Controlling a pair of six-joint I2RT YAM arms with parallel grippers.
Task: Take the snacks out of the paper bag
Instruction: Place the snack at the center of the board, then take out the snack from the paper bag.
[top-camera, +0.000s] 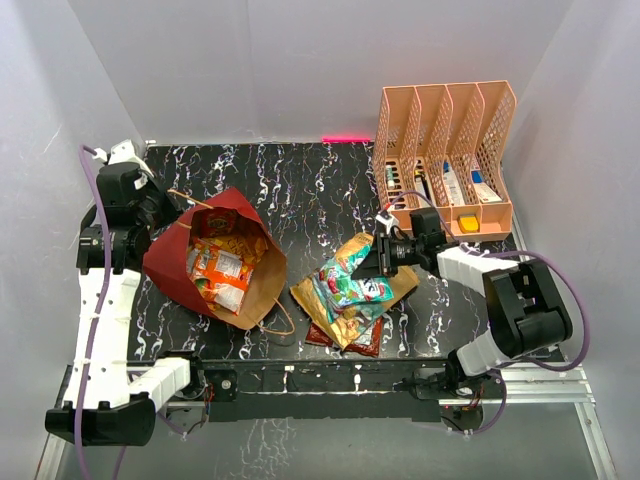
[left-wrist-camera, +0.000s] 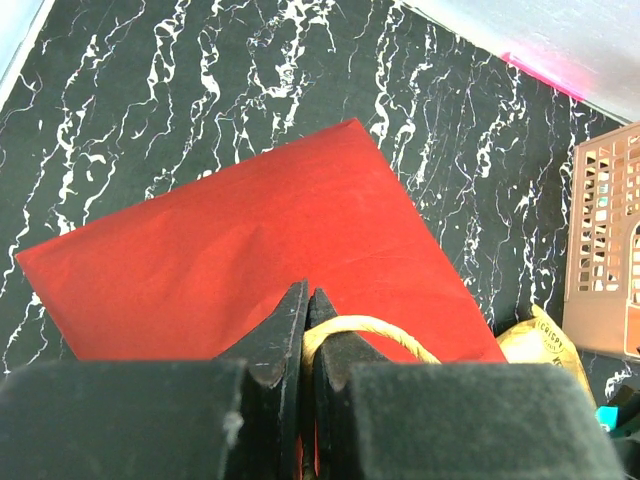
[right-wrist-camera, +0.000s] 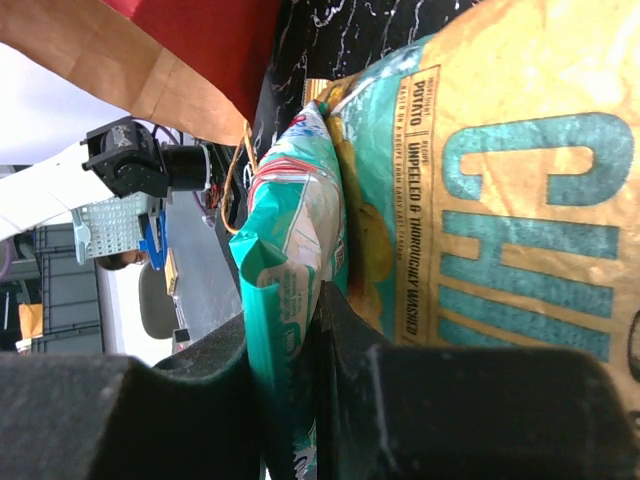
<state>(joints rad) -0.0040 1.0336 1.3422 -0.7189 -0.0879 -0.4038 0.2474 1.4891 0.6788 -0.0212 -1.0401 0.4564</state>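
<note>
Paper bag (top-camera: 170, 265) lay on its side at the left of the black marbled table (top-camera: 300, 190), mouth open toward the table's centre, brown lining showing. Orange packets (top-camera: 220, 272) sat inside the mouth.

Left gripper (top-camera: 163, 215) was at the bag's upper rim. In the left wrist view its jaws were pressed almost together at the red paper's edge, pinching the bag's twisted handle (left-wrist-camera: 372, 330).

Right gripper (top-camera: 383, 252) was at the far edge of the snack pile in mid-table. In the right wrist view its fingers (right-wrist-camera: 345, 340) were clamped narrowly on the sealed edge of the teal-green packet (right-wrist-camera: 290, 240).

The teal-green packet lay on top of a yellow potato chips packet (right-wrist-camera: 520, 200). A red packet (top-camera: 368, 345) poked out under the pile's near edge.

Peach file organiser (top-camera: 445, 140) stood at the far right corner, apart from the pile.
</note>
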